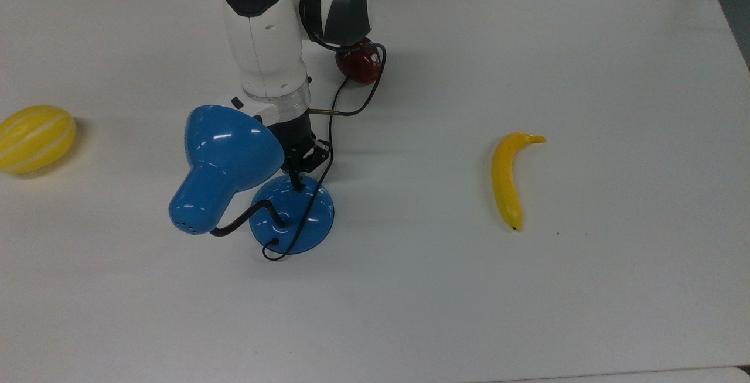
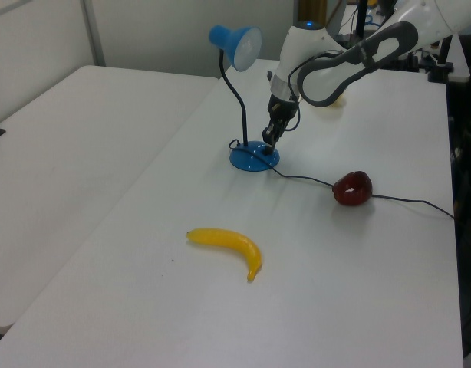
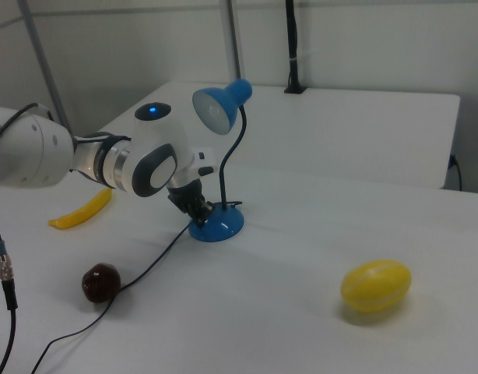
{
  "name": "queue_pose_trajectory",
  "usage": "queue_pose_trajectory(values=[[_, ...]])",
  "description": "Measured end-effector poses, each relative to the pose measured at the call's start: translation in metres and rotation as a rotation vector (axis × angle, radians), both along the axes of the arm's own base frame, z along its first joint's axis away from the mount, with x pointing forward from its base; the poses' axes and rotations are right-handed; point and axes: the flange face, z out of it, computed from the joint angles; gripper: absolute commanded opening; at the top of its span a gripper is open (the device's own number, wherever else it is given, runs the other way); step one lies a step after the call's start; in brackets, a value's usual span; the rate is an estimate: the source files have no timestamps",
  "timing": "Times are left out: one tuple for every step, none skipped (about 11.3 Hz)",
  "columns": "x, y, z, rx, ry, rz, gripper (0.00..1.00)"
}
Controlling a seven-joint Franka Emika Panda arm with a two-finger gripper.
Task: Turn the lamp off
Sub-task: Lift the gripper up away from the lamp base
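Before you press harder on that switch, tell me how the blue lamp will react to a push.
The lamp probably tips easily: its shade sits high on a thin bent neck, off-centre over the base. The glossy domed base may slide on the smooth white table under a sideways shove. The gripper is at the base, so pressing straight down seems safest.
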Motion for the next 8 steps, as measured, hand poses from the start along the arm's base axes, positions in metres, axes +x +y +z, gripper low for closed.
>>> queue_pose_trajectory(values=[[-0.001, 0.003, -0.001, 0.002, 0.002, 0.005, 0.00], [-0.001, 0.005, -0.001, 0.003, 0.003, 0.008, 0.00], [-0.001, 0.006, -0.001, 0.003, 0.003, 0.009, 0.01], [-0.002, 0.006, -0.001, 0.004, 0.007, 0.007, 0.04], [-0.004, 0.006, 0.000, 0.006, 0.033, 0.001, 0.11], [-0.009, 0.007, 0.008, 0.007, 0.075, 0.000, 0.21], [-0.017, 0.006, 0.028, 0.008, 0.128, 0.003, 0.46], [-0.031, 0.003, 0.058, -0.009, 0.187, 0.011, 0.85]])
